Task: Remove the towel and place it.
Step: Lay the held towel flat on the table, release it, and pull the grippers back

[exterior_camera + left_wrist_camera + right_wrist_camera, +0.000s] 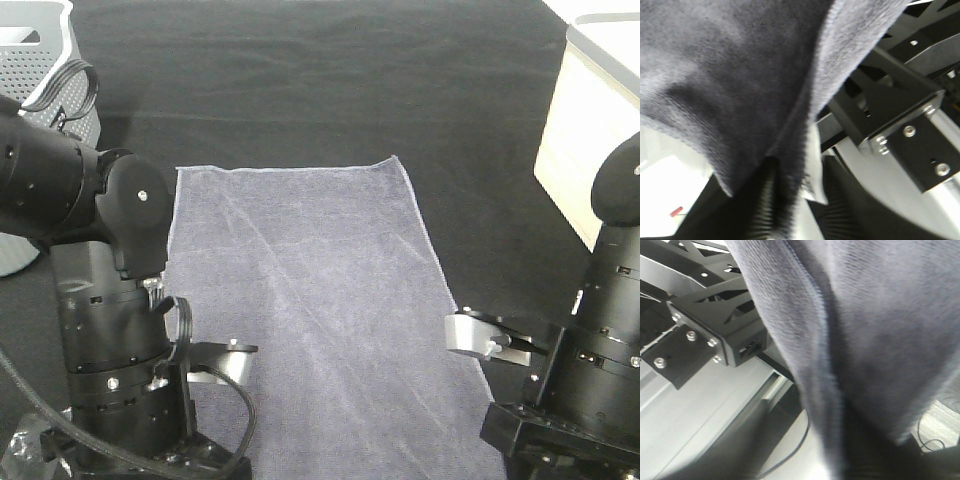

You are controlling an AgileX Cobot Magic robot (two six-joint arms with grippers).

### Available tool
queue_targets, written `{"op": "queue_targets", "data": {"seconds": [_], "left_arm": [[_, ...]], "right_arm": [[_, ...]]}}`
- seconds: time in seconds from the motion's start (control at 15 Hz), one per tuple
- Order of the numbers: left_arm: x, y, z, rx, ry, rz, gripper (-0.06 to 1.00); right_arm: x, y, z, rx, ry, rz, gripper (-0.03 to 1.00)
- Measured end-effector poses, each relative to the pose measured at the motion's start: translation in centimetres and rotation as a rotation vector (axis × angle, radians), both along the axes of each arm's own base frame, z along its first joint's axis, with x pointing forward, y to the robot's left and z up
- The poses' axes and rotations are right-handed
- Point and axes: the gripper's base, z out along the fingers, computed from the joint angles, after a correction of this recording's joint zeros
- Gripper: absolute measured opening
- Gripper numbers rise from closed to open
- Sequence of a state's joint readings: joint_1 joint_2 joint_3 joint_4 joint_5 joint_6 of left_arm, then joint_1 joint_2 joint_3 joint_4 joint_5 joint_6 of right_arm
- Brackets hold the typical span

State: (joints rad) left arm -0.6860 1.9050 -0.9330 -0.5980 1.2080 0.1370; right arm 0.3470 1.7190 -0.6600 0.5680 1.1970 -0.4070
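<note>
The grey-lavender towel [310,300] lies spread flat and lengthwise on the black cloth, its far hem straight and its near end reaching the front edge between my two arms. In the left wrist view the towel [740,90] hangs close to the camera, and its hemmed edge runs down between the ribbed fingers [765,200] of my left gripper [797,210], which looks shut on it. In the right wrist view the towel [865,325] fills the frame, and its hem runs down into my right gripper [850,460], which looks shut on it. Both sets of fingertips are hidden in the high view.
The black cloth [320,80] covers the table. A white perforated basket [40,60] stands at the far left corner. A pale box [590,130] stands at the right edge. The robot's metal frame [900,130] shows behind the hanging towel in both wrist views.
</note>
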Motion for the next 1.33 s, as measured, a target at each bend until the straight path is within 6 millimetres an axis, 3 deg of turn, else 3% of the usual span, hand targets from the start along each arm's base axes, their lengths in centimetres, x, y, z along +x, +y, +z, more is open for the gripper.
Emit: {"op": "queue_targets", "data": {"seconds": [0.07, 0.13, 0.2, 0.27, 0.6, 0.73, 1.07, 1.2, 1.33], "left_arm": [[0.0, 0.0, 0.0, 0.014, 0.004, 0.018, 0.49], [0.0, 0.0, 0.0, 0.019, 0.006, 0.025, 0.55], [0.0, 0.0, 0.0, 0.024, 0.007, 0.031, 0.67], [0.0, 0.0, 0.0, 0.025, 0.007, 0.032, 0.7], [0.2, -0.2, 0.2, 0.019, 0.0, 0.031, 0.72], [1.4, -1.0, 1.2, -0.016, -0.06, 0.017, 0.72], [6.3, -2.4, 7.4, -0.082, -0.41, -0.107, 0.72], [9.3, -1.4, 9.4, -0.054, -0.535, -0.079, 0.72], [12.9, 1.1, 10.9, -0.03, -0.622, 0.009, 0.72]], "right_arm": [[0.0, 0.0, 0.0, 0.0, 0.001, -0.002, 0.61], [0.0, 0.0, 0.0, 0.001, 0.001, -0.003, 0.65], [0.0, 0.0, 0.0, 0.001, 0.001, -0.004, 0.73], [0.0, 0.0, 0.0, 0.001, 0.001, -0.004, 0.75], [0.0, 0.0, 0.1, 0.002, 0.001, -0.003, 0.76], [0.4, 0.1, 1.0, 0.018, -0.048, 0.001, 0.76], [5.3, 0.9, 6.7, 0.011, -0.359, 0.017, 0.76], [8.2, 0.8, 9.6, -0.008, -0.495, -0.026, 0.76], [11.8, -0.5, 12.3, 0.021, -0.6, -0.137, 0.76]]}}
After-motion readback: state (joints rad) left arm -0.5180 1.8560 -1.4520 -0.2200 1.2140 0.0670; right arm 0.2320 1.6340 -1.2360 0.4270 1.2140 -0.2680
